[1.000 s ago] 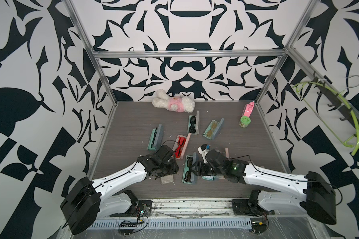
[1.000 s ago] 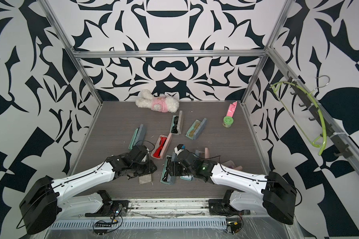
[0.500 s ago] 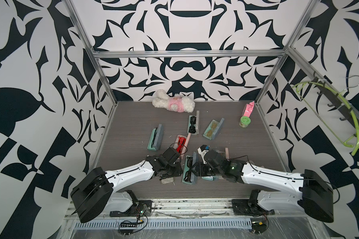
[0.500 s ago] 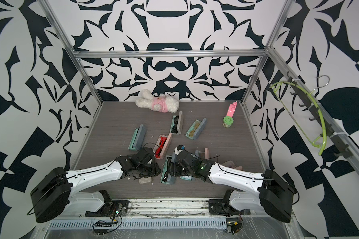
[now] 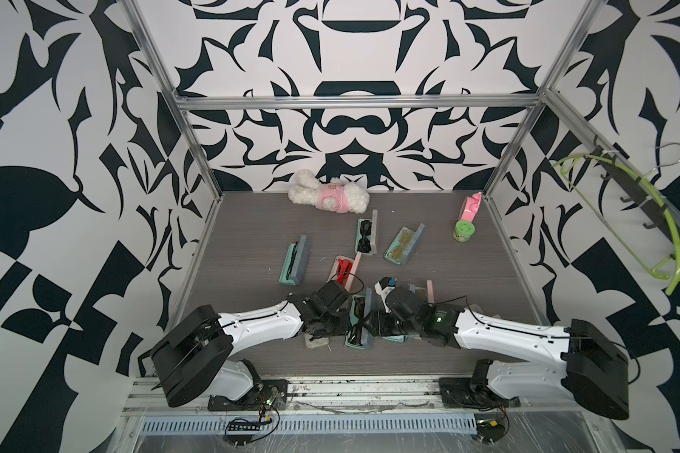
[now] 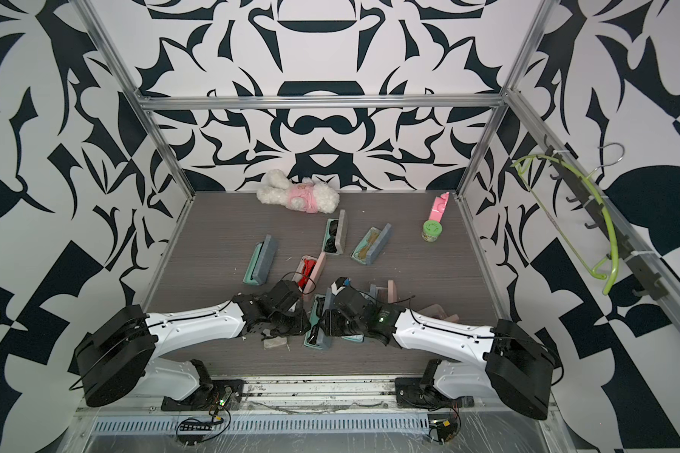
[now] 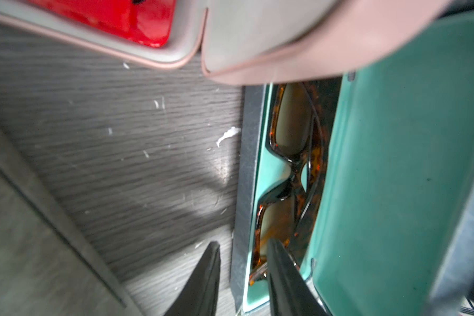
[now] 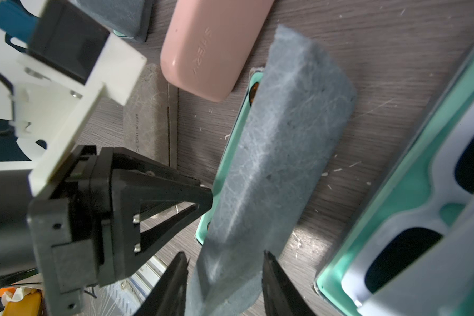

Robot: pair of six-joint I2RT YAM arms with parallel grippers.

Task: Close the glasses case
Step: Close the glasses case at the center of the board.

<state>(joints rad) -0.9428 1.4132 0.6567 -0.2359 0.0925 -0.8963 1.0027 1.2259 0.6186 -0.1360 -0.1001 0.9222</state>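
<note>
As left arm (image 5: 260, 325) and right arm (image 5: 503, 337) stretch low at lower centre, left gripper (image 7: 242, 242) straddles the glasses case (image 5: 357, 333) wall, right gripper (image 8: 224, 254) its lid (image 8: 279, 153); jaws parted, contact unclear.

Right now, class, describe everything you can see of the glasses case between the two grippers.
The glasses case is oblong, grey felt outside, teal lining inside, lying on the table with its lid raised. Tortoiseshell glasses lie in the base. The left gripper straddles the base's outer wall; the right gripper straddles the lid.
</note>
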